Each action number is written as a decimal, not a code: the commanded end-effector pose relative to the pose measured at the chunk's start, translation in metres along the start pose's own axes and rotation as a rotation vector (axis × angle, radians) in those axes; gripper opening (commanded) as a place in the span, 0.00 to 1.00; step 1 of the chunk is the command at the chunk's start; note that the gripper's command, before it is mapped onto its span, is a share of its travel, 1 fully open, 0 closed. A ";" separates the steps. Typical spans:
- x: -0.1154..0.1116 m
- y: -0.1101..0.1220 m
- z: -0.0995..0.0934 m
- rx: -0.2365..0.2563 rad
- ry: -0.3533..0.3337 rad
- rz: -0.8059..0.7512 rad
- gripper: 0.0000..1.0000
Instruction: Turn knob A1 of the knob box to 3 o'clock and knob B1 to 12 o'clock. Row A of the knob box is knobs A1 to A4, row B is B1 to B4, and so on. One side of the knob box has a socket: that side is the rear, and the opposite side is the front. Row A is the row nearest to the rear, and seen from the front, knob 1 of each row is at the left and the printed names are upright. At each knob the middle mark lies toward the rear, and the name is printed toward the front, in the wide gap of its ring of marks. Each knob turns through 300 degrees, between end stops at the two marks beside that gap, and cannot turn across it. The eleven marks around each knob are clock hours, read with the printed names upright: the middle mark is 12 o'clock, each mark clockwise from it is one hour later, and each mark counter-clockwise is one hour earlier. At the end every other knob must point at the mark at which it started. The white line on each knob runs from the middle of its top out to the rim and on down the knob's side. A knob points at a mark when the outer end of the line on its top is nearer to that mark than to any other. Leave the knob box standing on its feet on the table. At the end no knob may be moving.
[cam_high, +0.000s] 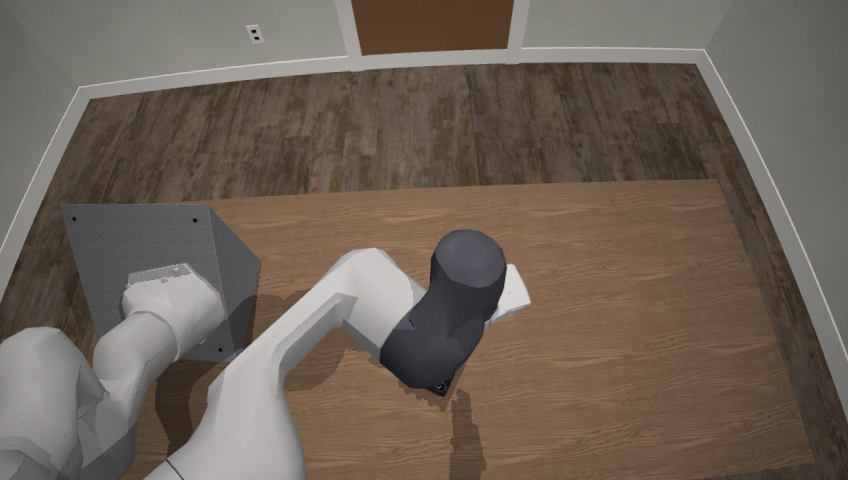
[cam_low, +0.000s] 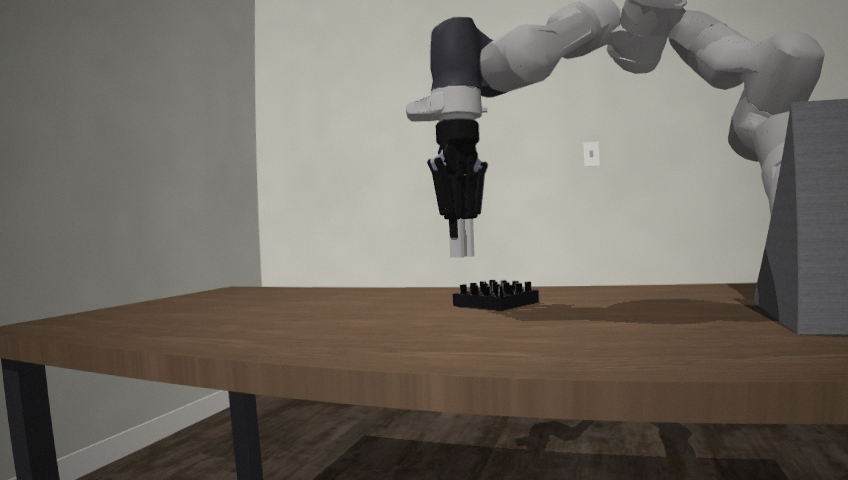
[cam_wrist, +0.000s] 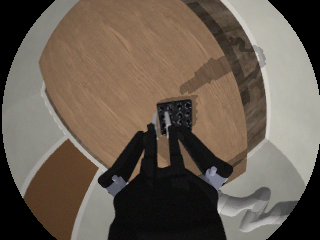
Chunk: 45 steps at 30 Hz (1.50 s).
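The knob box (cam_high: 437, 387) (cam_low: 495, 302) (cam_wrist: 175, 106) is a black, low box with rows of small black knobs and stands flat on the table. In the top view the arm hides nearly all of it. The printed names, knob lines and socket are too small to read, so I cannot tell where any knob points. My gripper (cam_low: 461, 254) (cam_wrist: 161, 117) points straight down, a short way above the box's left side in the exterior view. Its pale fingertips stand a little apart with nothing between them. In the wrist view one fingertip covers part of the box.
The wooden table (cam_high: 624, 267) (cam_low: 333, 333) (cam_wrist: 115, 70) carries the box. A large grey wedge-shaped block (cam_high: 235, 285) (cam_low: 818, 226) stands by the arm's base, well away from the knob box. The arm (cam_high: 357, 297) (cam_low: 535, 50) reaches over the table between them.
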<state>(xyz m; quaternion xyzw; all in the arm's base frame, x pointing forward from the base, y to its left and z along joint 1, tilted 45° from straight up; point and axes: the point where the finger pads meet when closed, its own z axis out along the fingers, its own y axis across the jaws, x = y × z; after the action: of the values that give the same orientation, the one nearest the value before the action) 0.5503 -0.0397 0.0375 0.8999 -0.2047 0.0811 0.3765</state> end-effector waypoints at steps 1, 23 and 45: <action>0.001 0.001 -0.001 -0.003 -0.001 -0.056 0.12; 0.001 0.001 -0.001 -0.003 -0.001 -0.056 0.12; 0.001 0.001 0.005 -0.003 -0.001 -0.067 0.12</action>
<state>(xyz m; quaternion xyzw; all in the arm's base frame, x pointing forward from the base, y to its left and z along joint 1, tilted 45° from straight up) 0.5503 -0.0418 0.0372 0.9047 -0.1801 0.0694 0.3798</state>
